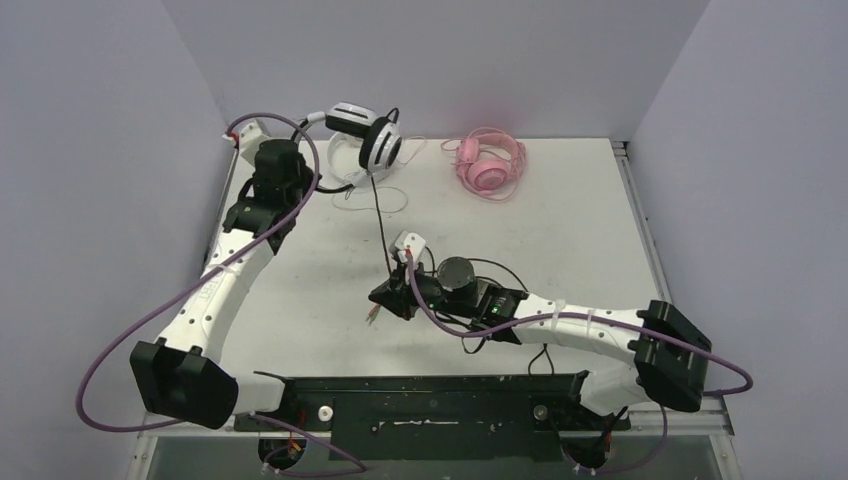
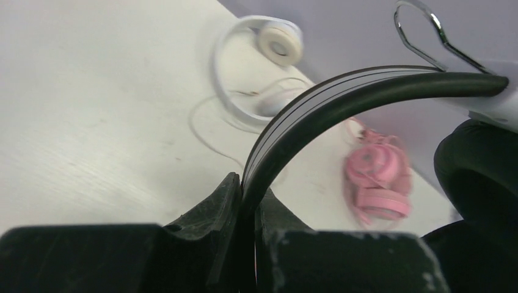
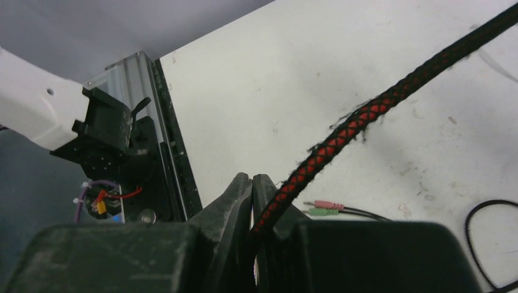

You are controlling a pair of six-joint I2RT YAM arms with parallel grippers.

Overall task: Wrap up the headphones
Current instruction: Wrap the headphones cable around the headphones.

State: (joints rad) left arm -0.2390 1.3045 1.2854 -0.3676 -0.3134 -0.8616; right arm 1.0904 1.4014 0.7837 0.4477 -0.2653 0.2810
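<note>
The left gripper is clamping shut on the headband of the black-and-white headset, holding it up at the 11 o'clock corner of the table. The right gripper, near the centre, is pinching the braided black-and-red cable between closed fingers. The cable is running taut between them, so wrapping looks barely begun. The white headset is lying alongside with its cord spread out, and the pink headset is waiting at 1 o'clock. No brand or writing is showing legibly.
</note>
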